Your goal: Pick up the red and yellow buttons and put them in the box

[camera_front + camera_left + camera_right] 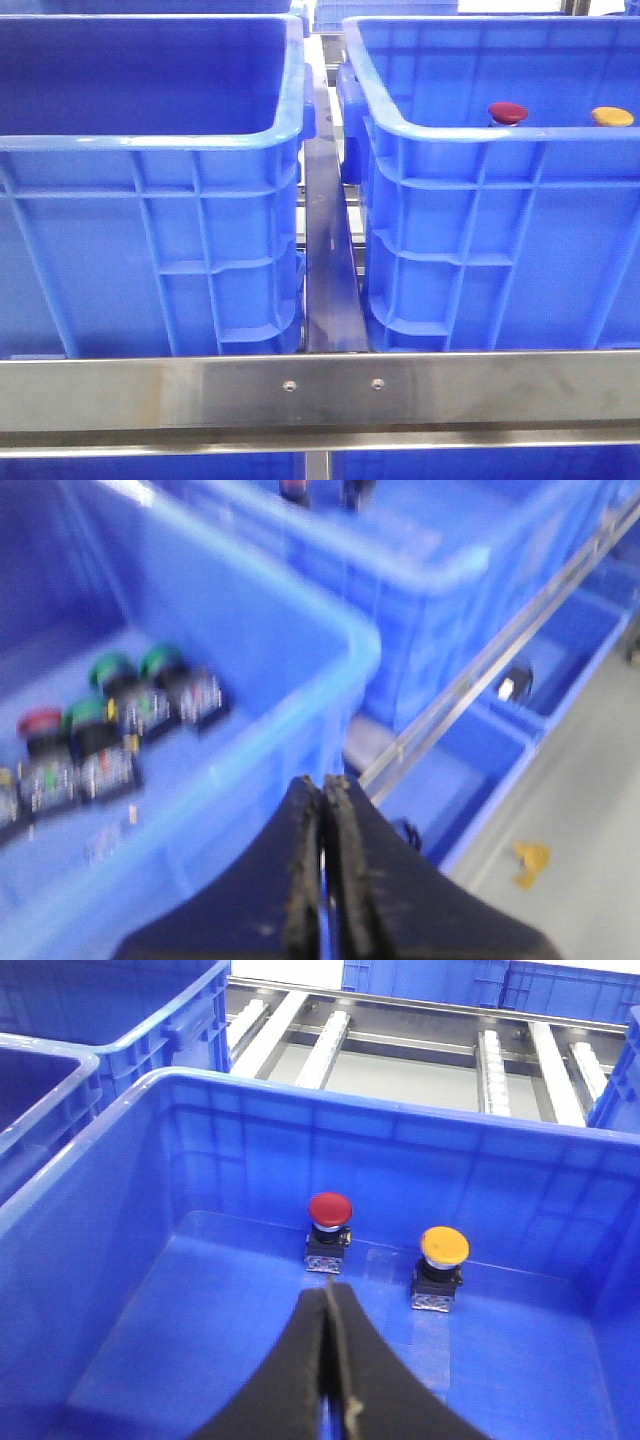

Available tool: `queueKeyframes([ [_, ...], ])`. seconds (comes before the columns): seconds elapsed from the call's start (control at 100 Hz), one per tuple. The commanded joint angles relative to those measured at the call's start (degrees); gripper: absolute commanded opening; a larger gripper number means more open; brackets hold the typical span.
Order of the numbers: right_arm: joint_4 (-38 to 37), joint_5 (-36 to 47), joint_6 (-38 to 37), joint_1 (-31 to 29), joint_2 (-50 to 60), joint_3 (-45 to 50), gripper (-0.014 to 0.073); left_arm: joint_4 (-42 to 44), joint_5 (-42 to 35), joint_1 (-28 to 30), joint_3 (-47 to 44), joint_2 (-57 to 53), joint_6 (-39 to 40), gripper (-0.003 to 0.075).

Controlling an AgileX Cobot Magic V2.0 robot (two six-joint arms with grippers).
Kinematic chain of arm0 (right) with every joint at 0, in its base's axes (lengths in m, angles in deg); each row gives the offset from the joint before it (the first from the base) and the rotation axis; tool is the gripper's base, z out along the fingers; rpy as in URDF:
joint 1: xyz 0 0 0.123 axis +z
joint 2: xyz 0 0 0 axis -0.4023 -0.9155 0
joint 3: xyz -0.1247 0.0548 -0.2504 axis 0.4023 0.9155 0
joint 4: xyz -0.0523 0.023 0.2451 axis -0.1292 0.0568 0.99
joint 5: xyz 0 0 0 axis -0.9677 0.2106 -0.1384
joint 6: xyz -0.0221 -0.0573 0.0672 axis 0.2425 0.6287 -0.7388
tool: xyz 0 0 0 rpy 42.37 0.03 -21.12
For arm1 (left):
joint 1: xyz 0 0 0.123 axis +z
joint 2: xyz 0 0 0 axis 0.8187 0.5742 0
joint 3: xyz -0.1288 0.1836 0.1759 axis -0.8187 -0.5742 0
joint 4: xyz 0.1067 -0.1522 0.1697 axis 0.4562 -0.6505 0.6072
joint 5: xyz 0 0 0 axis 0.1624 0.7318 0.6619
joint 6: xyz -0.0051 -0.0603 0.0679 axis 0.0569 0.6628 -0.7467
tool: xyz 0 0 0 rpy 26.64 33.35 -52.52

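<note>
Buttons sit upright on crate (120, 1290) floor: red button (329, 1209), yellow button (444, 1246) just beyond right gripper (330, 1305), closed, empty; left gripper (322, 790) closed too.

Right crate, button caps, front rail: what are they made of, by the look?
Right crate: likely moulded plastic, glossy blue, ribbed walls, soft reflections.
Red button and yellow button caps: probably smooth plastic, slight sheen, on dark bodies.
Front rail: apparently brushed stainless steel, grey, streaky shine, two screws.
</note>
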Motion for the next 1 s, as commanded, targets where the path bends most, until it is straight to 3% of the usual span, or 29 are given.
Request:
queueKeyframes([
  [0.0,0.7,0.8,0.7,-0.4,0.2,-1.5,-0.0069,0.3,-3.1,0.3,-0.5,-3.2,0.3,-0.002],
  [0.37,0.7,0.6,0.7,-0.4,0.2,-1.5,-0.0069,1.7,-3.0,10.7,-8.5,-19.3,0.7,-0.002],
  [0.75,0.7,-0.6,0.7,-0.4,0.2,-1.5,-0.0069,1.7,-3.7,30.5,-16.6,-30.8,7.1,-0.002],
  [0.85,0.7,-1.4,0.7,-0.4,0.2,-1.5,-0.0069,1.1,-7.1,36.7,-20.8,-31.8,7.1,-0.002],
  [0.99,0.7,-1.8,0.7,-0.4,0.2,-1.5,-0.0069,-0.9,-19.9,43.5,-27.8,-32.6,7.1,-0.002],
])
